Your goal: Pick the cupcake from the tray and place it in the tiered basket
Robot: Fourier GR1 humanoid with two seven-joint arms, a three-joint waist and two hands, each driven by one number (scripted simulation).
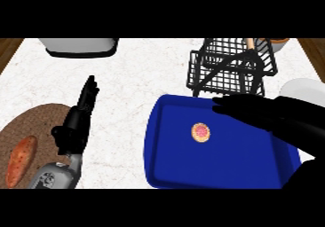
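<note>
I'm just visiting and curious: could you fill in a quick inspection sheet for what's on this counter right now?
Surface: white marble counter, wood at the edges.
Job's things: cupcake sits on the blue tray; black wire tiered basket behind it.
Clutter: sweet potato on a round brown mat; grey appliance at the back.
Hands: left hand open, resting; right hand open above the tray.
Cables: nothing seen.
Surroundings: nothing seen.

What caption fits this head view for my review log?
Right hand hovers open over the blue tray, near the cupcake; black tiered basket waits behind, left hand rests open.
</note>
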